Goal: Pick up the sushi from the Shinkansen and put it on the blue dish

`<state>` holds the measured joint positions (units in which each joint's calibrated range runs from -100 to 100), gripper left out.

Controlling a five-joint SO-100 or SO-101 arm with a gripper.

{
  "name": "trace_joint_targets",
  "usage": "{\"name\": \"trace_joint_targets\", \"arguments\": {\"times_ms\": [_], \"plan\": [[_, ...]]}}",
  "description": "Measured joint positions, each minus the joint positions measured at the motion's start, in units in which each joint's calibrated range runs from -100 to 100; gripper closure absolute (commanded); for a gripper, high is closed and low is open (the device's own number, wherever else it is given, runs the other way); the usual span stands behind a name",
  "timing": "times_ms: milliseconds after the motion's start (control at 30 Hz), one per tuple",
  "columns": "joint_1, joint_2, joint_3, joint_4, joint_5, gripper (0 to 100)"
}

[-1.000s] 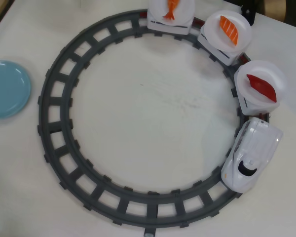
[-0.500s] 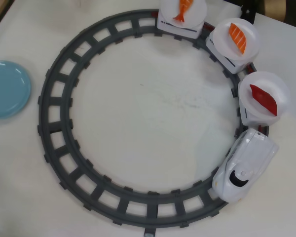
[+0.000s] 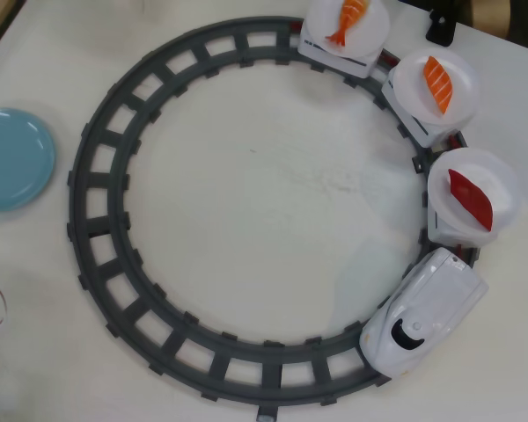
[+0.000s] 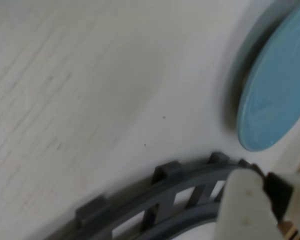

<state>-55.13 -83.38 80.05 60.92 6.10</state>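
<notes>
Sushi: small, flat, probably light, stiff, slick; best pinched across narrow width. Gripper opening: cannot tell.

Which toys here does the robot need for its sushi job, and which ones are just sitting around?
Needed:
the dark red sushi
the Shinkansen carrying it
the blue dish

Just sitting around:
the grey track
the orange shrimp
the striped salmon piece
the white plates under them
</notes>
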Motion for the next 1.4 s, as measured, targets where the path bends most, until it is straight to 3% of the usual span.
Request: {"name": "trace_joint_targets", "arguments": {"times_ms": [533,1033,1400], "plan": [[25.75,25.9,-23.79,5.21,0.93,97],[50.92,45.8,-41.99,8.07,-6.83,97],[58.6,49.18,-44.65,8.07,-10.86,97]]}}
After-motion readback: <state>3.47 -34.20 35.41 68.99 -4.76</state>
